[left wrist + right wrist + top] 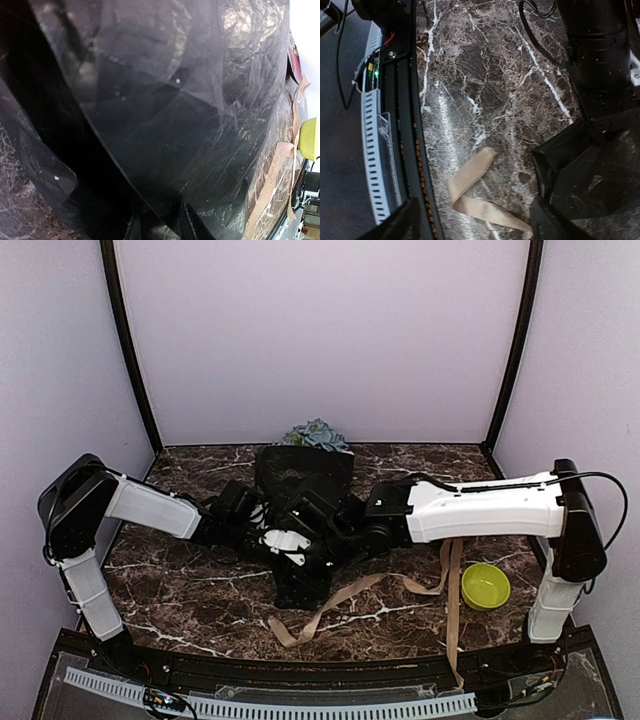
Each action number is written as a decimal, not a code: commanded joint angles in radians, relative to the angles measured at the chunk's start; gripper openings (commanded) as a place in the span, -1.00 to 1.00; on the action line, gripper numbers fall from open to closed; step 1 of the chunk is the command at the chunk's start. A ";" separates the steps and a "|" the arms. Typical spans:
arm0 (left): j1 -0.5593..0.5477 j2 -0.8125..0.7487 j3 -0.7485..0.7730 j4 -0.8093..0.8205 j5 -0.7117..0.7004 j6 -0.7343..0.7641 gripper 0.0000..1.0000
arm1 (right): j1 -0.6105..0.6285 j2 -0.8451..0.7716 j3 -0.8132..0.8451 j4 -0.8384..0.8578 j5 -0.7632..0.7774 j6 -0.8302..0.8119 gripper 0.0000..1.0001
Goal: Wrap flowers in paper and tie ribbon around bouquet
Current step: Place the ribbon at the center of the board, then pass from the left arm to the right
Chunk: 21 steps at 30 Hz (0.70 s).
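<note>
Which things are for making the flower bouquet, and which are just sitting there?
For the job:
flowers
black paper
beige ribbon

Just lying about:
yellow-green bowl

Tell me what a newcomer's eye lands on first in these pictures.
First, the black paper bundle at the middle of the table, with blue-green flowers poking out of its far end and both arms meeting over it. Next, the beige ribbon lying loose and untied toward the near edge. A lime-green bowl stands out on the right.
</note>
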 commanded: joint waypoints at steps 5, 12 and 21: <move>0.006 0.030 -0.038 -0.075 -0.019 -0.006 -0.44 | -0.147 -0.079 -0.117 0.144 0.049 0.217 0.97; 0.007 0.030 -0.040 -0.075 -0.018 -0.006 -0.44 | -0.425 -0.068 -0.387 0.407 -0.185 0.678 0.57; 0.009 0.030 -0.043 -0.070 -0.016 -0.007 -0.44 | -0.486 0.094 -0.443 0.645 -0.296 0.814 0.32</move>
